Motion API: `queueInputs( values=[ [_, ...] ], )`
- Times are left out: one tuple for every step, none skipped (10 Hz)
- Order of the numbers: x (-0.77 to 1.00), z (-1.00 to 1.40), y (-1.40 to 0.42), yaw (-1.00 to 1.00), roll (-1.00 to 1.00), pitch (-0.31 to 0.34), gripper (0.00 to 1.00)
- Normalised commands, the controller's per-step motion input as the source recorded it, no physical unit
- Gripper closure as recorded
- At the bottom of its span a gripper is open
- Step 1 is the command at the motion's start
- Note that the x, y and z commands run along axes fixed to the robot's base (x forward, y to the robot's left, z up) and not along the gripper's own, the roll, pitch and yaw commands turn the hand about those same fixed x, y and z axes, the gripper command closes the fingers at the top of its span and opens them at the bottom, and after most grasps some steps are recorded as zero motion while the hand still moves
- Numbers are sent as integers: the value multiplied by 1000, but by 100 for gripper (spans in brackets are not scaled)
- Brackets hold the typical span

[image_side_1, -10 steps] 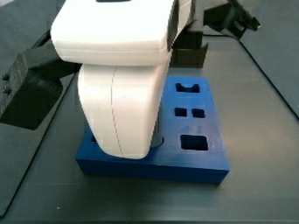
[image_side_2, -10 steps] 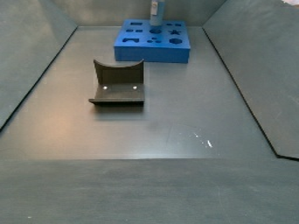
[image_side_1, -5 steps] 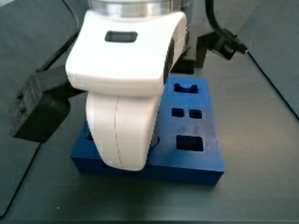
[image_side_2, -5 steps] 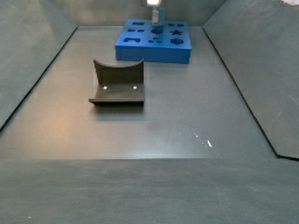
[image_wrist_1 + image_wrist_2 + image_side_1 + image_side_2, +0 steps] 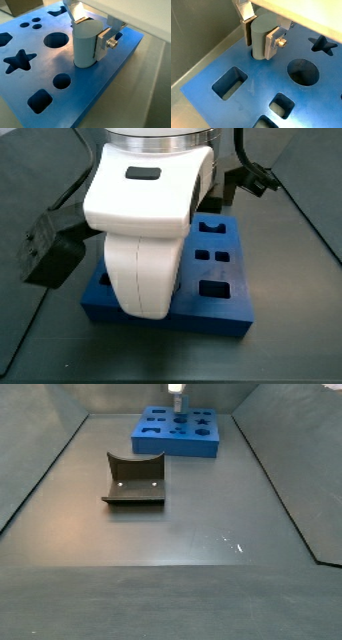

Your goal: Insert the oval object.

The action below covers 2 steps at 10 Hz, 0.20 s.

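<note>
**Peg held upright on the blue board**

Compared with half a second ago, the white arm body in a side view sits slightly lower and more to the right over the blue board [image 5: 221, 288], and the tip at the far end of the bench in the other fixed camera has hardly shifted.

At this moment the pincer [image 5: 90, 31] is clamped on the oval object [image 5: 85, 47], a pale whitish peg with a rounded section. Both wrist views show the flat silver fingers [image 5: 272, 41] pressed against its sides. The oval object [image 5: 261, 42] stands upright, and its lower end sits in a hole in the blue board [image 5: 100, 85], close to the board's edge.

Around the peg, the blue board [image 5: 251, 85] has several cut-outs: a round hole [image 5: 57, 40] just beside the peg, a star-shaped hole [image 5: 19, 60] further off, and a smaller oval hole [image 5: 61, 80] near it.

On the grey bench [image 5: 201, 524], well apart from the blue board [image 5: 177, 434], the brown U-shaped block [image 5: 135, 479] rests alone. The pincer [image 5: 175, 396] hangs over the board's far side.
</note>
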Motion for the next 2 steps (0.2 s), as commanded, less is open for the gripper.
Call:
queueInputs(
  values=[
    [0,0,31,0,-39,0,100],
    [0,0,0,0,0,0,100]
  ],
)
